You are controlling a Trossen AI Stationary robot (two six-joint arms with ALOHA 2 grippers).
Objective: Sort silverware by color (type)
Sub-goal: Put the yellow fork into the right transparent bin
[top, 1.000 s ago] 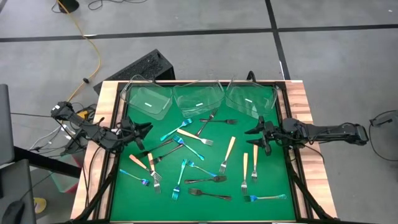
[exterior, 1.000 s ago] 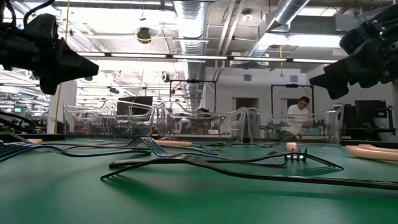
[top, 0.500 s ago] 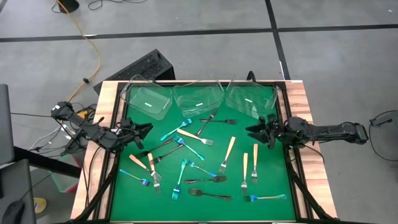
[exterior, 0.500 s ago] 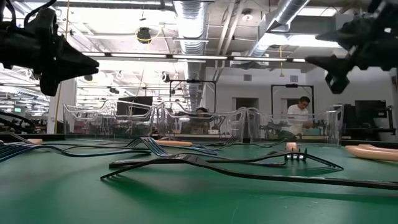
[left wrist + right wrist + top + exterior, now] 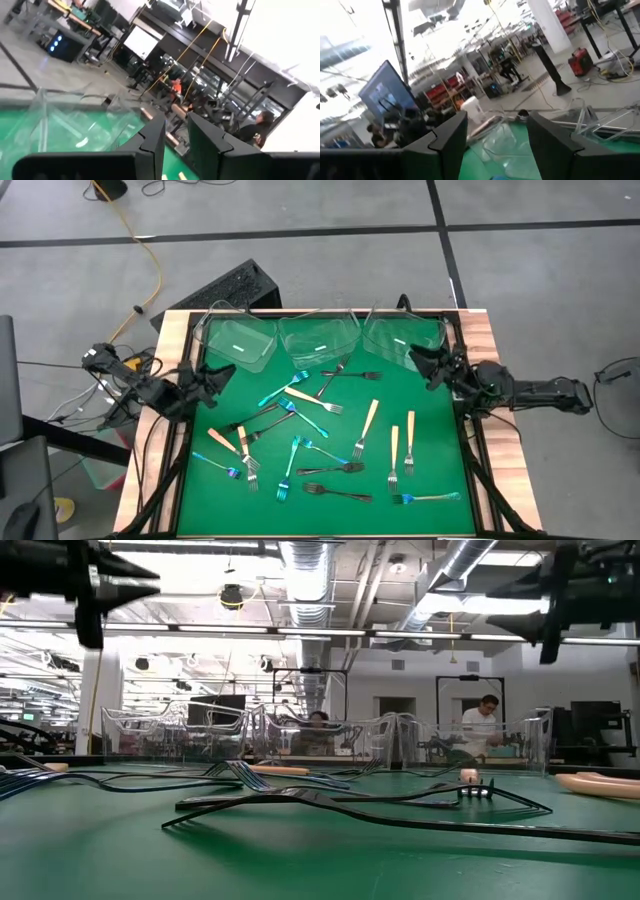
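Observation:
The silverware is several slim forks scattered flat on the green mat [image 5: 440, 465]. Blue-teal ones [image 5: 290, 465], dark ones [image 5: 330, 492] and cream-handled ones [image 5: 367, 425] are mixed together. My left gripper [image 5: 220, 374] hovers over the mat's left edge, roughly level, its fingers [image 5: 154, 137] a narrow gap apart with nothing between them. Over the right edge, near the far corner, my right gripper [image 5: 418, 360] hovers half open and bare; its fingers [image 5: 451, 135] frame only the room. In the low view both grippers [image 5: 130, 580] [image 5: 545, 600] sit high above the forks.
Three clear tubs [image 5: 238, 340] [image 5: 320, 338] [image 5: 398, 338] stand in a row along the mat's far edge. A wooden rim [image 5: 170, 410] frames the mat. A black box [image 5: 235, 285] lies on the floor beyond the far left corner. A person [image 5: 487, 725] sits in the room behind.
Both grippers have risen and tipped up from a slight downward slant to about level. My right gripper has also rolled, and its fingertips have swung toward the far edge. The forks have kept still.

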